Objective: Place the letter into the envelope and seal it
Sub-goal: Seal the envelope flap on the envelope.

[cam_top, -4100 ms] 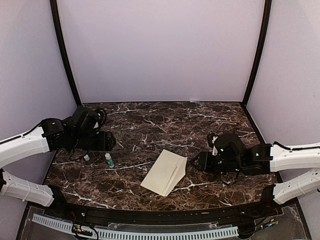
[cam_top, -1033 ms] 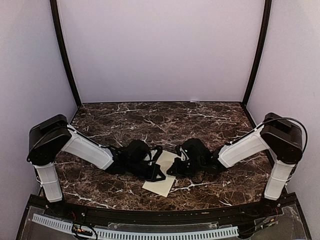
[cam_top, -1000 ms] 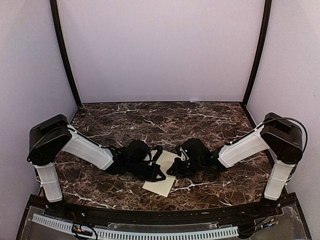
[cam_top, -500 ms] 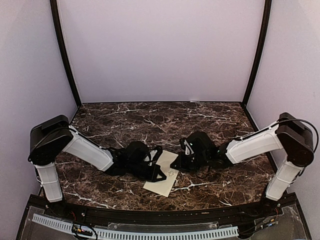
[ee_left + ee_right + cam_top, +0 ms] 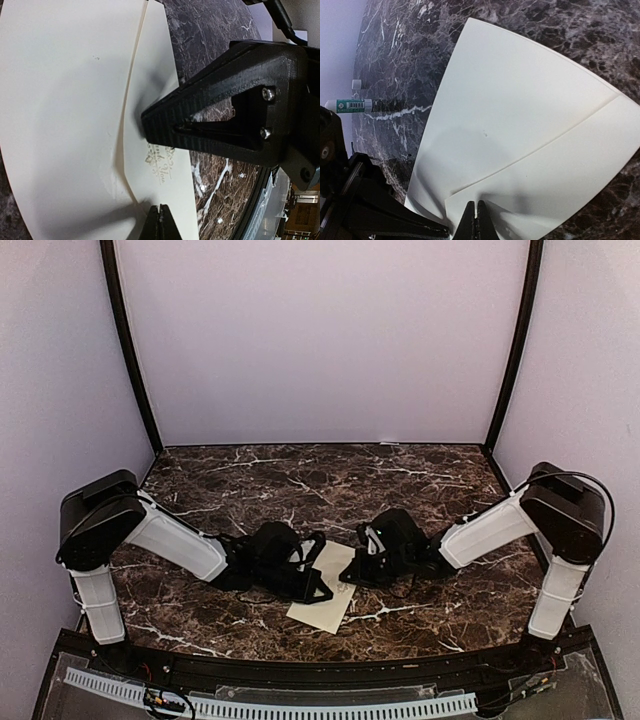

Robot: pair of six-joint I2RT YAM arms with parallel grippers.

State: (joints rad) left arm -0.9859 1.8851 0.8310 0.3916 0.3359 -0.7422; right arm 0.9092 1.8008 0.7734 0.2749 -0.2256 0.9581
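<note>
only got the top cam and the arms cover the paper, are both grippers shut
Observer: Yes. The left gripper is shut with its tips at the envelope, and the right gripper is shut too.
Operator: anything printed on it
Observer: A small mark shows on it, between the two grippers.
Operator: any glue around
Observer: A glue stick with a green label is on the table past the envelope. A small white cap sits apart from it.
</note>
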